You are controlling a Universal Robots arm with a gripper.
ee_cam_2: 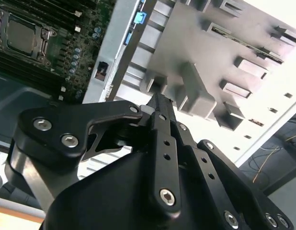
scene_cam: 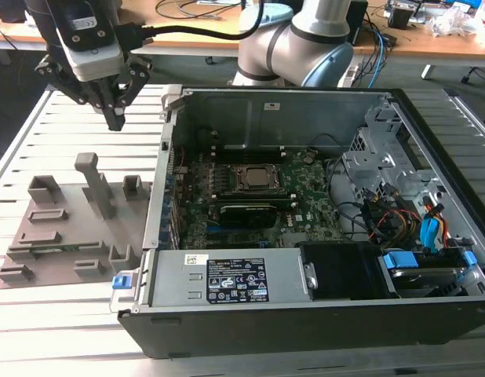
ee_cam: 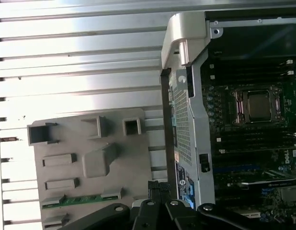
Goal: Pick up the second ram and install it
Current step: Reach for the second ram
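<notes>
The second ram (scene_cam: 60,250) is a thin green stick lying in a slot near the front edge of the grey holder tray (scene_cam: 66,224), at the exterior view's left. It is also seen as a green strip (ee_cam: 74,200) in the first wrist view. My gripper (scene_cam: 117,118) hangs well above the tray's far side, beside the open computer case (scene_cam: 305,314). Its black fingers (ee_cam_2: 160,103) are shut together with nothing between them. The motherboard's CPU socket (scene_cam: 262,179) lies inside the case, with dark memory slots (scene_cam: 223,177) next to it.
The tray has a tall grey post (scene_cam: 93,181) and several raised pockets. The case's metal side wall (ee_cam: 186,110) stands between tray and motherboard. Drive cages and cables (scene_cam: 407,212) fill the case's right side. The slatted metal table (scene_cam: 54,330) carries everything.
</notes>
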